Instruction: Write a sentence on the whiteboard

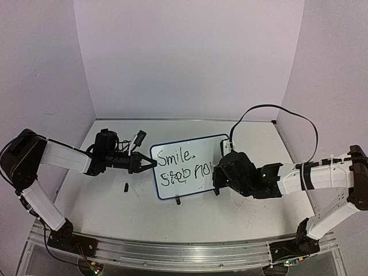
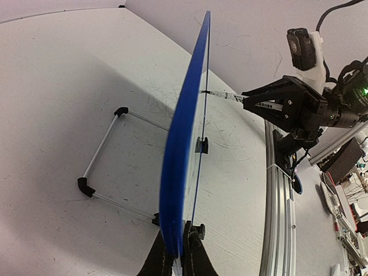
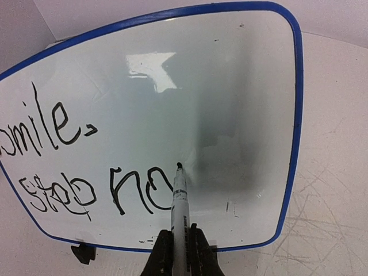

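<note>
Your right jaws are clamped tight on the marker (image 3: 179, 204), its long axis straight ahead — tip touching the whiteboard (image 3: 241, 86) just right of the sentence's (image 3: 57, 129) last letter. Your left jaws pinch the whiteboard's left edge; bare board lies rightward.

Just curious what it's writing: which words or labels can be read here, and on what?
"Smile." – top line of the sentence on the whiteboard.
"Stop no" or "Stop ho" – second line, rough, unfinished.
Print on the marker: too blurred to read.
</note>
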### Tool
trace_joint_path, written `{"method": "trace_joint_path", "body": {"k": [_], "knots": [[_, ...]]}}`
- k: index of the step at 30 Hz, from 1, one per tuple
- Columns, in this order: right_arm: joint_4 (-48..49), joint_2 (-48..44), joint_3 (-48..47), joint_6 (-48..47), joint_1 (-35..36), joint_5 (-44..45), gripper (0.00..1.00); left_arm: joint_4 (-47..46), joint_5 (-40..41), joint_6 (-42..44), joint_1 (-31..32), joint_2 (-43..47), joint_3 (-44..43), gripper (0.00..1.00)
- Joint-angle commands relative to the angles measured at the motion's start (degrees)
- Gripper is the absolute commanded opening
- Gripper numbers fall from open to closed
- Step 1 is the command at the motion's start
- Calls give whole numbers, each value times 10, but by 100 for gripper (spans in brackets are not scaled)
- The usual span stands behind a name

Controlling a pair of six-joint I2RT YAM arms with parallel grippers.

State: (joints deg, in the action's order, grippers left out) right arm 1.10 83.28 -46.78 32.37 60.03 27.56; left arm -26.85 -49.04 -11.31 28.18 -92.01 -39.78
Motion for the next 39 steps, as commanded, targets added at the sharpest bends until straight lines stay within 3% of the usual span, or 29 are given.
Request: {"method": "trace_joint_path", "body": {"k": [1,23,39], "knots": [[9,9,-3,3,-3,3,0,45,67,37,0,-10,-4,0],[-31,11,50,74,26,-38,0,45,66,38,0,-13,-7,0],[-18,-31,4,20,-4,0,0,46,63,36,0,-13,-8,0]]}}
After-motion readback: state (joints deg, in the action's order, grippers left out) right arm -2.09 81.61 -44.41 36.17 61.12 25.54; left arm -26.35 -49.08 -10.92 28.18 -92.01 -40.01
